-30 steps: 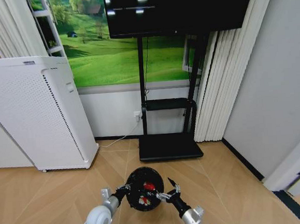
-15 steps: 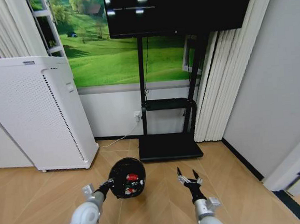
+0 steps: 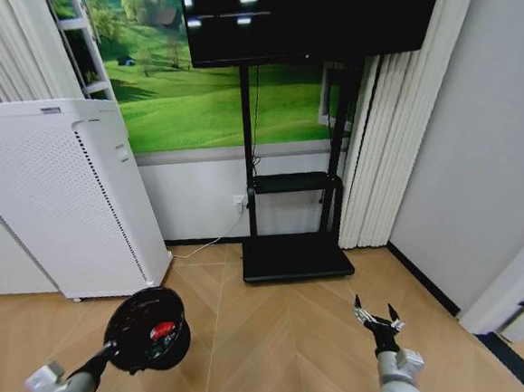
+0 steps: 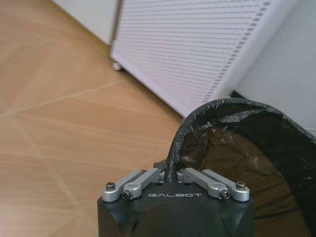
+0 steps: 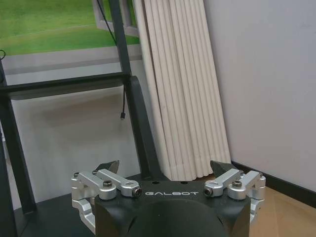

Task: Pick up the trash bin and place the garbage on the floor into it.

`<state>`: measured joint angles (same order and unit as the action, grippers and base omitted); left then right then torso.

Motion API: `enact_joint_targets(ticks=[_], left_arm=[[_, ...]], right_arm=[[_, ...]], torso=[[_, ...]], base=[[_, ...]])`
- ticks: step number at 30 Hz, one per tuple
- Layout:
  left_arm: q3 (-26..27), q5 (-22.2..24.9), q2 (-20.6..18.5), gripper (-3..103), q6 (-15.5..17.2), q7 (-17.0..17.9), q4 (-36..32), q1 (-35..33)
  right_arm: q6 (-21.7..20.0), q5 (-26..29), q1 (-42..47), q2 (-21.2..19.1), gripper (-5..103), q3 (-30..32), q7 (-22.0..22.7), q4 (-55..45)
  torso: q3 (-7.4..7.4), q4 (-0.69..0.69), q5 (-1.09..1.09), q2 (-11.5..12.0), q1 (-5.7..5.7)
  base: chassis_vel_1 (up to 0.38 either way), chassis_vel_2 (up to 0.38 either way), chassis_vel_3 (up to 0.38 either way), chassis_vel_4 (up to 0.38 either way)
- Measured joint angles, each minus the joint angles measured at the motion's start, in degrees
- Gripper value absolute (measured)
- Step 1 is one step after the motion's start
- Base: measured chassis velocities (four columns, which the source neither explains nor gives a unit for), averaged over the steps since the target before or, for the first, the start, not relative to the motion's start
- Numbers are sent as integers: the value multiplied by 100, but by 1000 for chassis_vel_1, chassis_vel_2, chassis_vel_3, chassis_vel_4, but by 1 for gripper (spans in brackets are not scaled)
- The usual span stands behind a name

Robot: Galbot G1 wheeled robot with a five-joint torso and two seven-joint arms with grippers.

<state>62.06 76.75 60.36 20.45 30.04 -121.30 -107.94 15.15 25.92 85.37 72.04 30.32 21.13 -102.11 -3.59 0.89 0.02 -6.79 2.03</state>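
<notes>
Head view: the left gripper [image 3: 118, 351] has its fingers clamped on the rim of the small black round mesh trash bin [image 3: 148, 329], which it holds up off the wooden floor [image 3: 282, 340], near the tall white box with tiny holes [image 3: 71, 193]. Something red, likely a crumpled wrapper [image 3: 164, 331], lies inside. The right gripper [image 3: 376, 316] hangs empty, fingers apart.

Left wrist view: the fingers [image 4: 148, 177] pinch the bin's bagged rim [image 4: 180, 138] tight.

Right wrist view: the fingers [image 5: 108, 168] are spread wide, with the white curtain [image 5: 177, 89] beyond.

I see no trash on the floor, so the job looks nearly done.
</notes>
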Motion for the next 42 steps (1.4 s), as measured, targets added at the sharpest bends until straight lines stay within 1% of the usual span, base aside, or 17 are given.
enact_joint_targets(ticks=[1, 2, 4, 8, 12, 18, 19, 20, 22, 23, 25, 26, 29, 31, 33, 36, 42], left_arm=[[195, 32, 64, 4, 8, 14, 0, -179], [195, 32, 64, 4, 8, 14, 0, -179], [485, 121, 181, 4, 17, 3, 32, -425], [702, 123, 288, 4, 15, -80, 168, -575], [753, 99, 310, 4, 20, -88, 334, -555], [752, -29, 236, 4, 20, -220, 729, -392], [733, -123, 162, 4, 8, -376, 961, -316], [733, -123, 162, 4, 8, -376, 961, -316], [683, -276, 47, 4, -10, -535, 1300, -180], [683, -276, 47, 4, -10, -535, 1300, -180], [590, -331, -45, 4, 8, -620, 1676, 18], [590, -331, -45, 4, 8, -620, 1676, 18], [455, -377, -118, 4, 23, -652, 1993, 243], [316, -426, -185, 4, 33, -686, 2250, 482], [274, -440, -208, 4, 39, -688, 2323, 563], [125, -495, -291, 4, 76, -692, 2561, 888], [25, -527, -308, 4, 107, -685, 2684, 1030]], right_arm=[[-6, 0, -22, 10, 100, -5, 11, 9], [-6, 0, -22, 10, 100, -5, 11, 9], [-13, -2, -91, 14, 100, -71, 29, 37], [-35, -1, -153, 12, 100, -178, 51, 52], [-37, -2, -149, 16, 100, -211, 55, 66], [-23, -1, -76, 24, 100, -131, 57, 93], [-6, 3, -42, 16, 100, -78, 56, 129], [-6, 3, -42, 16, 100, -78, 56, 129], [10, 12, -7, -3, 100, -19, 55, 162], [10, 12, -7, -3, 100, -19, 55, 162], [12, 19, 5, -5, 100, 8, 72, 178], [12, 19, 5, -5, 100, 8, 72, 178], [7, 18, 5, -5, 100, 9, 118, 179], [-5, 17, 7, -9, 100, 8, 152, 179], [-8, 16, 7, -16, 100, 8, 160, 179], [-16, 18, 17, -51, 100, 35, 182, 185], [-21, 37, 22, -77, 100, 82, 193, 202]], torso=[[0, 2, -3, 0, 0], [0, 2, -3, 0, 0], [0, 2, -1, 0, 0], [0, 3, -3, 0, 0], [0, 5, -2, 0, 0], [0, 5, -2, 0, 1], [-1, 5, -2, 0, 1], [-1, 5, -2, 0, 1], [-1, 5, -1, 0, 1], [-1, 5, -1, 0, 1], [-1, 4, -3, 1, 1], [-1, 4, -3, 1, 1], [-1, 4, -2, 2, 1], [-1, 4, -3, 2, 1], [-1, 4, -2, 2, 1], [-1, 5, -1, 2, 1], [-1, 6, -2, 2, 1]], base=[[0, 0, 0, 0], [0, 0, 0, 0], [0, 0, 0, 0], [0, 0, 0, 0], [0, 0, 0, 0], [0, 0, 0, 0], [0, 0, 0, 0], [0, 0, 0, 0], [0, 0, 0, 0], [0, 0, 0, 0], [0, 0, 0, 0], [0, 0, 0, 0], [0, 0, 0, 0], [0, 0, 0, 0], [0, 0, 0, 0], [0, 0, 0, 0], [0, 0, 0, 0]])
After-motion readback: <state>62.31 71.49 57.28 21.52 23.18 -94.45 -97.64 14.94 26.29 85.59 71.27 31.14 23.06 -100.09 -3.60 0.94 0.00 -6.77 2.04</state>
